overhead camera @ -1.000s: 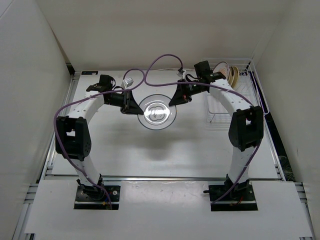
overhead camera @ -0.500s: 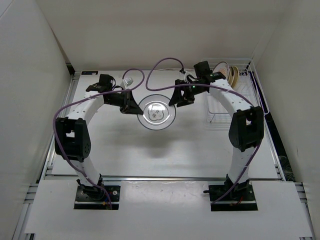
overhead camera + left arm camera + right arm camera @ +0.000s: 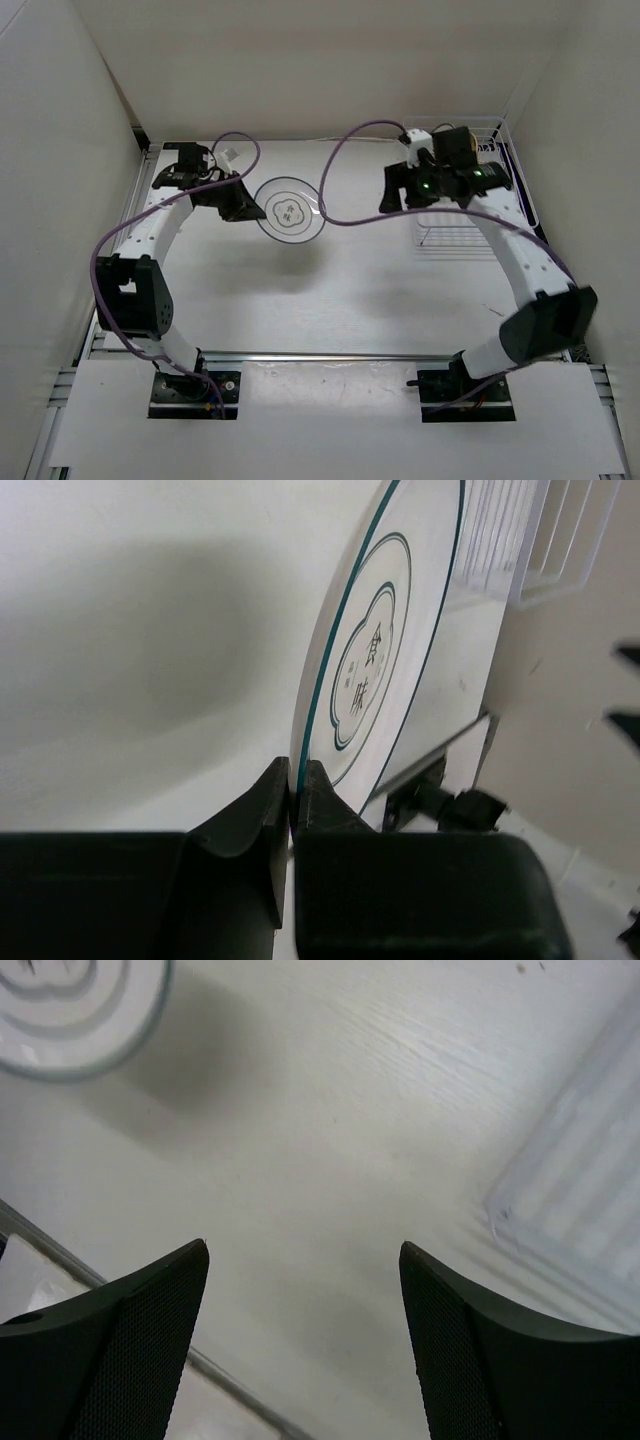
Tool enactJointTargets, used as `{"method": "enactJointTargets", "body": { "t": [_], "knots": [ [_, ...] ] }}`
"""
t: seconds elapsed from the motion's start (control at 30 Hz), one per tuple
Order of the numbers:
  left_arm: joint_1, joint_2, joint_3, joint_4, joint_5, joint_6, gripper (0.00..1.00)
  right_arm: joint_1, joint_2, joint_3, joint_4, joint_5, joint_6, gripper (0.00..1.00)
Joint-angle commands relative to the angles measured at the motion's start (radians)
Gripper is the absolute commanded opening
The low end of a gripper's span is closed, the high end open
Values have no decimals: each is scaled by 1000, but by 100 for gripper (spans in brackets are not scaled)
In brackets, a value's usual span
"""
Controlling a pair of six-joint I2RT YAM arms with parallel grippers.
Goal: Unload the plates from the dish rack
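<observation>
Only the wrist view shows left jaws clamping the plate (image 3: 380, 660) — edge-on.

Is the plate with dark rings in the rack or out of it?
Out. The left jaws pinch the plate by its rim over the table, well left of the rack.

— What can't you make out from above?
— Your right arm (image 3: 515, 240) covers the far end of the dish rack (image 3: 455, 235) at the table's far right corner, so whatever stands there is hidden from you.
— And on the wrist views?
— On your left wrist, the plate (image 3: 370, 670) runs off the top edge, and its lower rim is buried in the left tool (image 3: 290, 780). On your right wrist, plate and dish rack are blurred and cut by the picture's edges.
</observation>
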Motion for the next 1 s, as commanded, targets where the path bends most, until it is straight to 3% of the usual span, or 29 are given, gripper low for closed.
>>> {"method": "enactJointTargets", "body": {
  "t": [0.0,0.07,0.23,0.33,0.47,0.67,0.97],
  "knots": [
    [96,54,156,44,32,-80,11,-87,-150,-110,-90,6,-45,81],
    [148,134,220,44,32,-94,11,-175,-253,-205,-128,-28,-45,81],
    [230,299,425,76,99,-126,11,-366,-440,-322,-171,-28,-282,81],
    [277,393,517,88,136,-116,11,-511,-471,-334,-206,-28,-431,82],
    [358,506,612,98,145,-116,11,-637,-438,-300,-240,-55,-482,82],
    [480,677,665,118,179,-116,11,-676,-345,-216,-297,-55,-502,82],
    [492,824,674,128,214,-71,11,-676,-293,-227,-277,-118,-428,82]
  ]
}}
